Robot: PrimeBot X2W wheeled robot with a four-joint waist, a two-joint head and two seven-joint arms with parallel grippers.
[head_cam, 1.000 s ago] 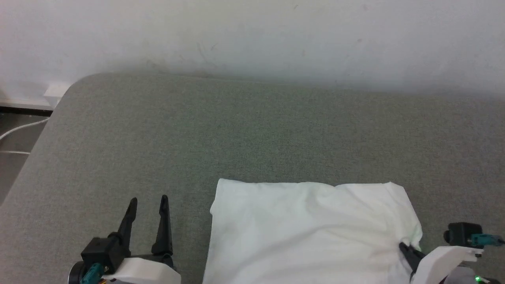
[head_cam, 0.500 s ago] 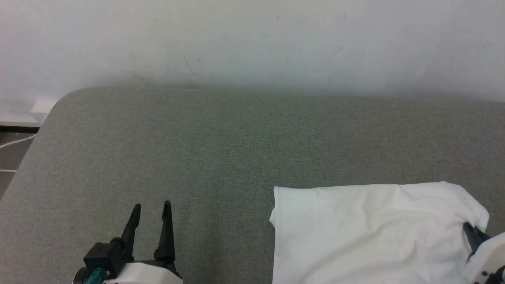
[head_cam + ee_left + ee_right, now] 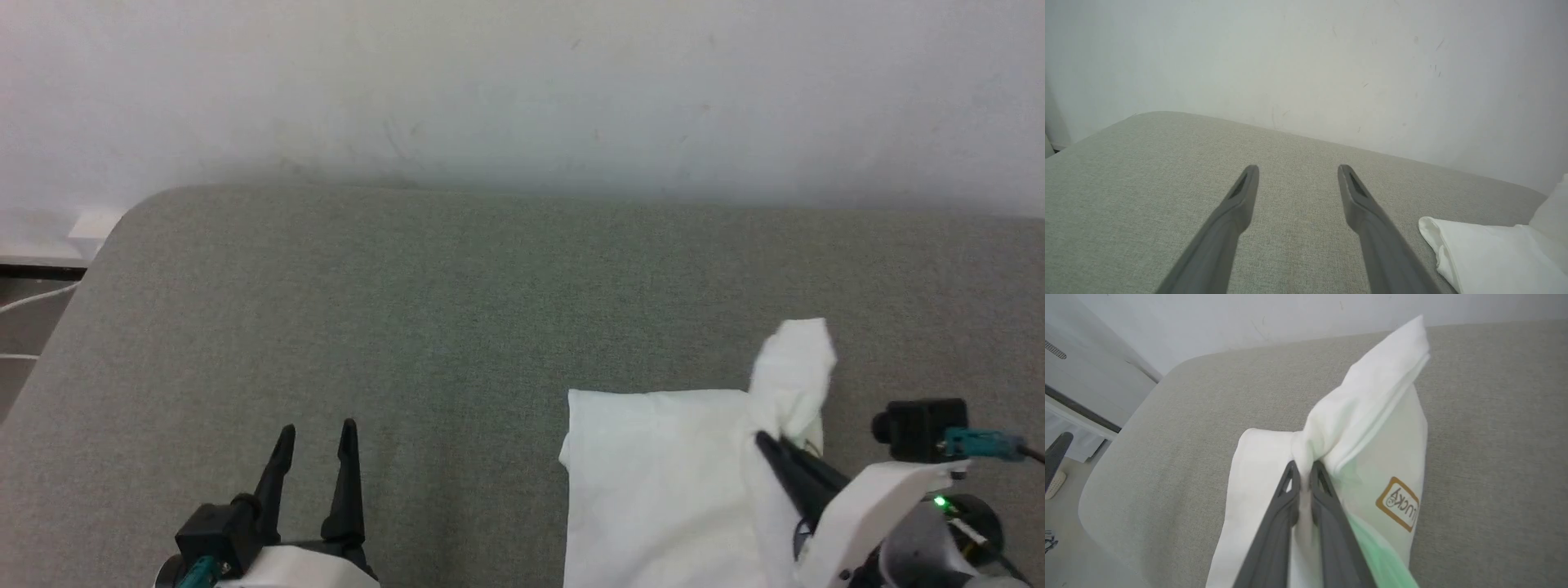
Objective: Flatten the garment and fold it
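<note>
Right end effector [image 3: 763,441], clamped on the white garment [image 3: 653,482] at lower right of frame, has just lifted its right corner inward off the grey worktop [image 3: 408,310], fold apparently starting; left end effector [image 3: 317,426] idle, fingers apart.

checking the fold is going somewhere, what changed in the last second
The right gripper, fingers shut on the garment, has carried its right edge up and toward the robot's left; that corner now stands bunched above the rest. The earlier whole-picture shift was the camera. The garment's left edge first slid right, then stayed; the open left gripper stayed put.
</note>
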